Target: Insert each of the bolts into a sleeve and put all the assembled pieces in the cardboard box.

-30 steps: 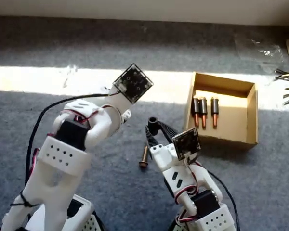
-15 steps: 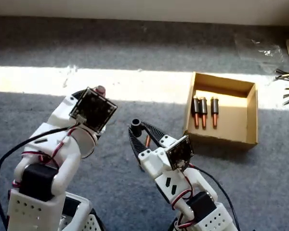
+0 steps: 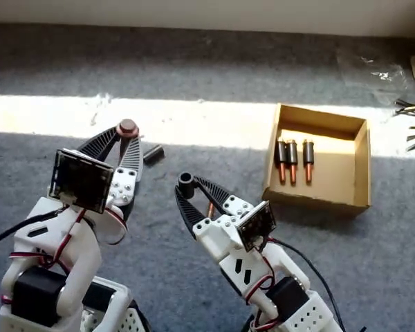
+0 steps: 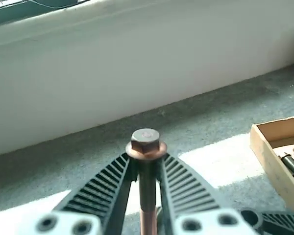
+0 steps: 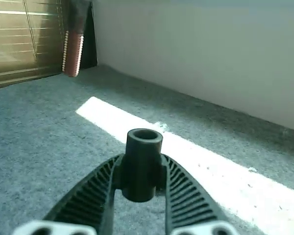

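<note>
Copper-coloured, your bolt stands head-up, pinched by its shank in the left gripper above the grey carpet, with a loose black sleeve lying near those fingers. Your right gripper, close by, is clamped on a second sleeve held upright, bore open, and another bolt lies on the carpet, seen between its fingers from above. Off to the right, the cardboard box holds three assembled pieces side by side.
</note>
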Robot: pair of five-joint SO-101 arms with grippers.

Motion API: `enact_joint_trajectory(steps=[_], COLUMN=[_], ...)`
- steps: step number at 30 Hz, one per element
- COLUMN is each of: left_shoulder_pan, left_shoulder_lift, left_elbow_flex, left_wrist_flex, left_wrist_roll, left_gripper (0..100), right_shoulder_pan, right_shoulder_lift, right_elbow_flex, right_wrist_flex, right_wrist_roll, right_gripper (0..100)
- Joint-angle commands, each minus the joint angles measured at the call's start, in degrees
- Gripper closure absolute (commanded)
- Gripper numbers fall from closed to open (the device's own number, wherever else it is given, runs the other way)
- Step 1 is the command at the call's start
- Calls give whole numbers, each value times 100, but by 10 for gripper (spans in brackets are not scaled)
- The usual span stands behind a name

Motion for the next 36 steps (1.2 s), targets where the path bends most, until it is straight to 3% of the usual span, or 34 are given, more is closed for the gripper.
enact_joint_trajectory(steps=[1,8,14,19,25,32,36], left_shoulder_pan=[-48,-13,-57,4,4,435,611], left_shoulder_lift=[-75,-198,-1191,-1789,-1947,-1947,-1947], left_elbow_flex=[-48,-40,470,1226,1727,1745,1745], left_wrist_flex=[-202,-176,-229,-897,-1662,-1705,-1705], left_wrist_roll=[571,615,1108,1196,2101,2119,2110], left_gripper=[993,993,993,993,990,988,934], right_shoulder_pan=[-66,-66,-66,-75,-75,-31,-31], right_shoulder_lift=[-57,-57,-48,-48,-48,-48,-48], right_elbow_flex=[637,646,646,646,646,646,646], right_wrist_flex=[-163,-136,-40,-13,-22,4,189], right_wrist_roll=[-18,-44,-35,-53,-18,-18,-9], right_gripper=[995,995,995,995,995,995,995])
